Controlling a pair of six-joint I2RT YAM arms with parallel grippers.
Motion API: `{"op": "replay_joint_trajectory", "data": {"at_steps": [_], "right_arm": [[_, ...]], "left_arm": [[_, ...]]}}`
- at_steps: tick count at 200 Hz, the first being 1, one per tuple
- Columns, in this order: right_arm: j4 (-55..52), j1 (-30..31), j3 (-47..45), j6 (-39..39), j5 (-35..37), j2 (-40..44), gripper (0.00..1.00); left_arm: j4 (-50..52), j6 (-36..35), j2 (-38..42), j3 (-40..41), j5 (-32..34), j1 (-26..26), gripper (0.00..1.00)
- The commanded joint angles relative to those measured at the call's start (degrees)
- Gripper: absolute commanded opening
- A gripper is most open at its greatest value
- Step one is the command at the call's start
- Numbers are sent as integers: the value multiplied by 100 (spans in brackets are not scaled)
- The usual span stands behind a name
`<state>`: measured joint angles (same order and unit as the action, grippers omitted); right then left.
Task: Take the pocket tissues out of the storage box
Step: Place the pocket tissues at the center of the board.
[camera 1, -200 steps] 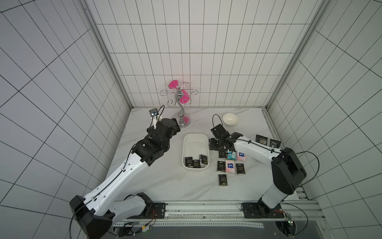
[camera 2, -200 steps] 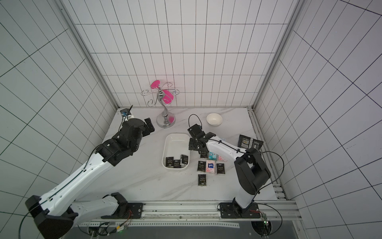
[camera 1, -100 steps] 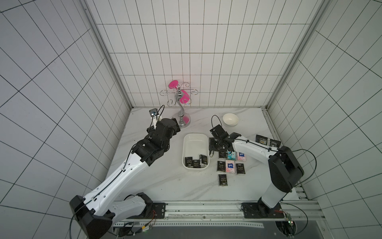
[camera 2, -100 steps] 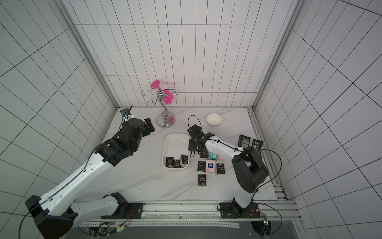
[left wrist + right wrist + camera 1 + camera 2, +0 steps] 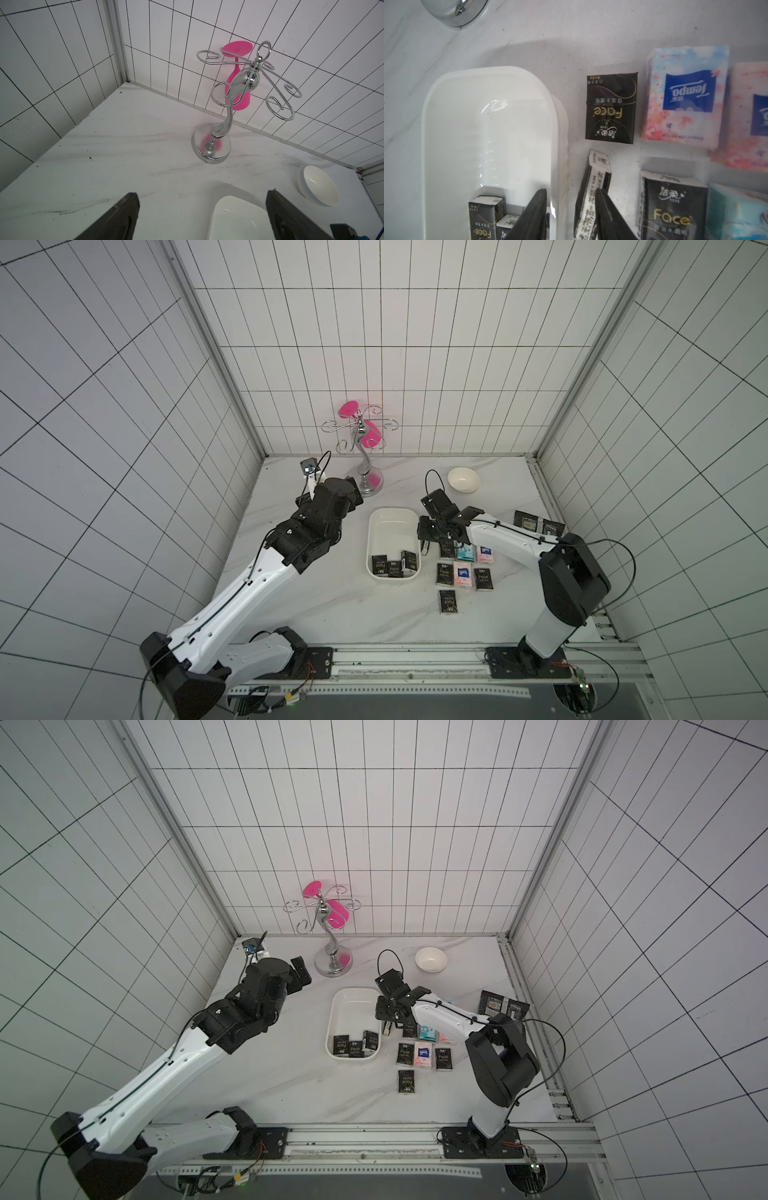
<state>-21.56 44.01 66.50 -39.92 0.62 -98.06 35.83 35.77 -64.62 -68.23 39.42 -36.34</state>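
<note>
Right hand (image 5: 571, 190) straddles the box (image 5: 477, 124) rim, fingers half apart, clamping nothing; a black pack (image 5: 593, 182) on edge touches one finger. Left hand (image 5: 201, 193) gapes wide beside the box.

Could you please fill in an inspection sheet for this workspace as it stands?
Surface: white marbled table, dark specks.
Job's things: storage box holds three black pocket tissues; other packs lie on the table beside it.
Clutter: chrome glass rack with pink glass, white bowl, black pouches.
Grippers: left tool open, empty; right tool open over the box wall, black pack on edge below it, outside the box.
Cables: right wrist cable and left wrist cable loop free.
Surroundings: tiled walls.
</note>
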Motion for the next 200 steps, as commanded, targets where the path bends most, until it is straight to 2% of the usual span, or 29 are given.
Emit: {"op": "replay_joint_trajectory", "data": {"at_steps": [1,89,200], "right_arm": [[252,46,-145,-130,-165,-129,42],[503,-24,-571,-333,-291,-147,43],[405,-136,-937,-255,-177,228,45]], "left_arm": [[-46,9,60,66,70,-17,98],[-25,10,140,99,62,-16,98],[42,-70,74,-144,58,-56,98]]}}
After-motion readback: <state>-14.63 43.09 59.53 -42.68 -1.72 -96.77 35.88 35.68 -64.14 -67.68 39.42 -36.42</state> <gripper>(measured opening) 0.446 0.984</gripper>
